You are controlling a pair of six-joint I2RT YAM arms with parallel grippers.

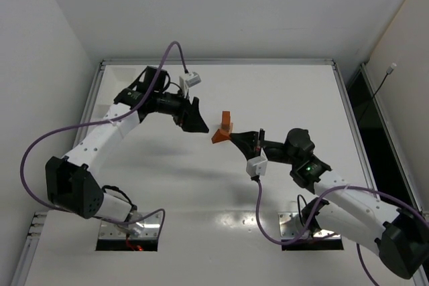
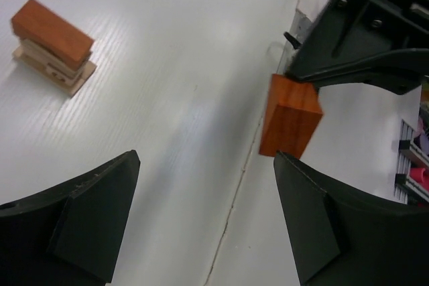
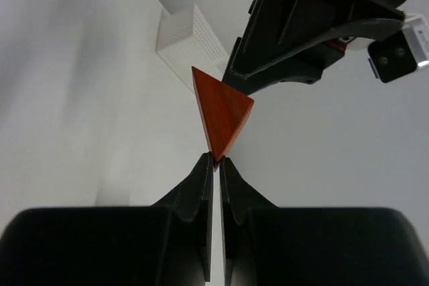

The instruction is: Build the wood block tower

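Wood block tower (image 2: 52, 46), a small stack of pale tan wooden blocks capped by a reddish-brown rectangular block, stands on the white tabletop (image 1: 281, 98) near its middle; its lower layers are tiny and hard to count, and from above the stack reads only as an orange speck. Reddish-brown triangular wooden wedge (image 3: 222, 113) has its lowest tip hidden between the right fingers (image 3: 191, 199); left fingers (image 2: 94, 212) are cut off at the frame bottom in their own view; white perforated tray (image 3: 191, 39) is partly blocked by the wedge and the left arm's black end. Tabletop is matte white with a metal rim and a thin seam across it; pale walls (image 1: 40, 31) close in on both sides and behind. Left arm reaches in from the left, elbow bent, fingers spread wide and grasping nothing, pointed toward the wedge; right arm reaches in from the right, fingers clenched on the wedge's tip, the wedge held out ahead of them, near the tower but apart from it.
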